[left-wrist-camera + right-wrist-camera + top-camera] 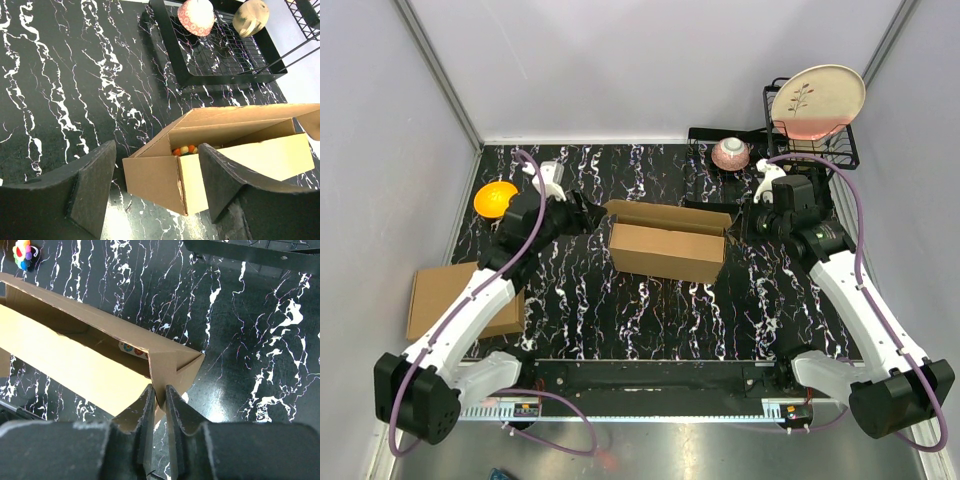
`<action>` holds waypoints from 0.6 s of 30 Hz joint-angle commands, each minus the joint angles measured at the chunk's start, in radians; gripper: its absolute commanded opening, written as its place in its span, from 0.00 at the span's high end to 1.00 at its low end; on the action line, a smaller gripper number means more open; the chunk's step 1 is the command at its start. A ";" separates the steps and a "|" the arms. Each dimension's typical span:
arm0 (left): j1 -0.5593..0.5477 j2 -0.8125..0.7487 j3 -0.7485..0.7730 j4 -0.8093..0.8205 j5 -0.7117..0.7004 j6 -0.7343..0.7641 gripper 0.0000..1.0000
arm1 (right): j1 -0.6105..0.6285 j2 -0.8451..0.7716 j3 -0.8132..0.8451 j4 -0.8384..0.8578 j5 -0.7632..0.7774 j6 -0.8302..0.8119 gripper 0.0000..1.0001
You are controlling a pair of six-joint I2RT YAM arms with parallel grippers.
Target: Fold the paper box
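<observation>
Paper box (668, 240): part-folded, top open, flaps up, at the middle of the black marbled table (580, 310)
Right gripper (159, 402): clenched on the box's right end wall, cardboard edge pinched between its fingers
Left gripper (156, 155): jaws released wide, straddling the box's left end corner
Around: brown carton (440, 295) at the left edge; orange bowl (495, 198) far left; pink bowl (731, 153) and plate (817, 100) far right

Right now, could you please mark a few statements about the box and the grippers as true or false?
1. The right gripper pinches a wall of the paper box. True.
2. The left gripper is shut on the box. False: its jaws stand open at the box's left end.
3. The plate lies flat. False: it stands propped in the wire rack.
4. The orange bowl sits left of the paper box. True.
</observation>
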 commanded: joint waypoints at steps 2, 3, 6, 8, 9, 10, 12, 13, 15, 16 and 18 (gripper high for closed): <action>0.005 -0.002 -0.024 0.140 0.016 0.047 0.31 | 0.010 -0.004 0.021 0.029 -0.019 -0.009 0.81; 0.005 -0.001 -0.029 0.154 0.011 0.048 0.31 | 0.011 -0.004 0.021 0.030 -0.019 -0.009 0.81; 0.006 0.013 -0.029 0.179 0.008 0.053 0.32 | 0.016 -0.002 0.019 0.033 -0.019 -0.009 0.82; 0.005 0.021 -0.018 0.182 0.016 0.057 0.33 | 0.018 -0.002 0.019 0.033 -0.019 -0.009 0.82; 0.005 0.031 -0.017 0.185 0.023 0.057 0.34 | 0.018 -0.002 0.019 0.033 -0.020 -0.009 0.83; 0.005 0.034 -0.015 0.188 0.026 0.057 0.34 | 0.019 -0.001 0.019 0.033 -0.020 -0.007 0.83; 0.003 0.045 -0.015 0.196 0.037 0.056 0.38 | 0.019 -0.002 0.019 0.033 -0.019 -0.007 0.83; 0.003 0.045 -0.018 0.200 0.043 0.056 0.39 | 0.018 -0.002 0.019 0.033 -0.019 -0.009 0.83; 0.003 0.045 -0.026 0.210 0.057 0.056 0.42 | 0.022 -0.002 0.019 0.033 -0.019 -0.009 0.83; 0.003 0.045 -0.029 0.213 0.059 0.056 0.45 | 0.021 -0.002 0.019 0.033 -0.019 -0.009 0.83; 0.005 0.044 -0.037 0.219 0.063 0.057 0.46 | 0.021 -0.001 0.021 0.032 -0.019 -0.010 0.83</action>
